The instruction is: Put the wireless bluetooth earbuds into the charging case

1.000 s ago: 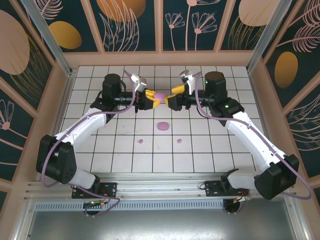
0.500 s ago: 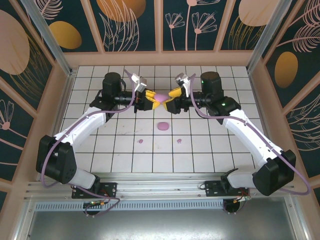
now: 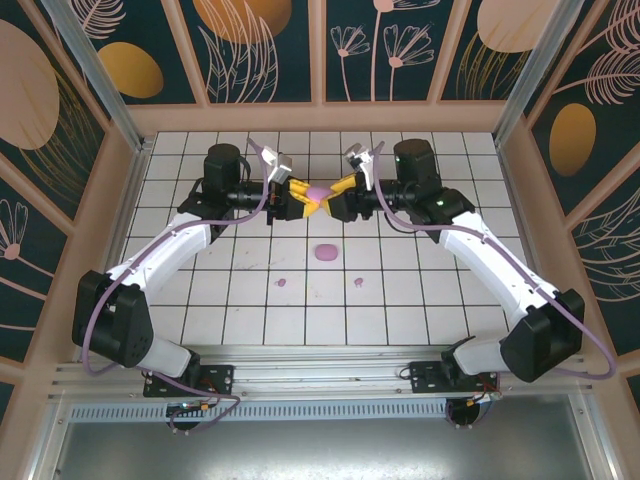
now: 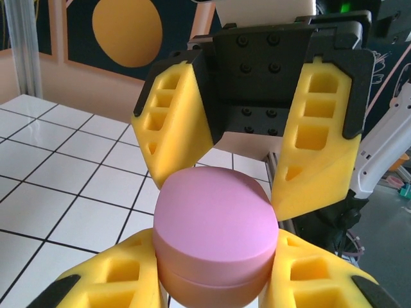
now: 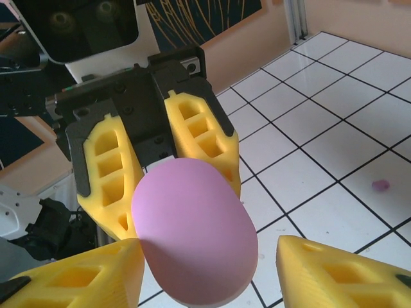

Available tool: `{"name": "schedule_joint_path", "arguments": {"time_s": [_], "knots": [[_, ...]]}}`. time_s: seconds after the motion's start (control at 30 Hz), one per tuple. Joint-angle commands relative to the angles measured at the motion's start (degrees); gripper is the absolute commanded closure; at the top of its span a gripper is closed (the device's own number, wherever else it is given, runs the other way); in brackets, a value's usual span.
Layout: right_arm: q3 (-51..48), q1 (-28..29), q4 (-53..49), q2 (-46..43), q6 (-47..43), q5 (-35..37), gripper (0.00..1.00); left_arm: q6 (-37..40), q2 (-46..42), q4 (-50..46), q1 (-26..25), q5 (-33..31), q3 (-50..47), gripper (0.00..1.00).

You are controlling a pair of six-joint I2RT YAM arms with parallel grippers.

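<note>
While the earbuds lie loose on the table (image 3: pixel 420 300), the step in hand looks like getting the charging case open, a job for both arms, which meet over the far middle tiles.

The left claw (image 4: pixel 217 245) is closed firmly on the lower half of the charging case (image 4: pixel 215 218) and holds it up off the table. In the left wrist view its yellow fingers press in from both sides just below the seam that runs round the lilac shell.

The right claw (image 5: pixel 209 250) faces it from the other side. It is partly open around the case's upper half and grips nothing. In its own wrist view, one finger lies against the shell or just beside it, and the other stands clearly apart.

Nearer the arm bases, one earbud (image 3: pixel 281 282) sits left of centre. A second lilac case (image 3: pixel 324 252) rests just beyond it, roughly midway between the two nubs. Another earbud (image 3: pixel 357 281) lies to the right. All three are apart from each other and well below the raised claws.

The next move, as I judge it, calls for the right claw to close squarely on the lid above the seam. Then it should lift or hinge the lid away while the left claw keeps the base steady. A grip across the seam would pinch the case shut.
</note>
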Motion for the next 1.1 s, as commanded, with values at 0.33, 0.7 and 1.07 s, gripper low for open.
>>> {"name": "schedule_joint_path", "arguments": {"time_s": [0.33,0.7,1.07], "knots": [[0.93,-3.0,4.45,1.24,7.1,1.53,0.43,1.06,-2.13,-0.34,-0.47,3.27,0.39,0.9],[-3.59,-2.79,8.96,-1.44,4.72,-13.21,0.31,-0.72,-1.0,1.01,-0.48,3.69,1.0,0.92],[-3.94,-1.73,8.69,-0.4,2.49,-13.62,0.3,-1.91,-0.64,1.51,-0.47,4.14,1.45,0.93]]}}
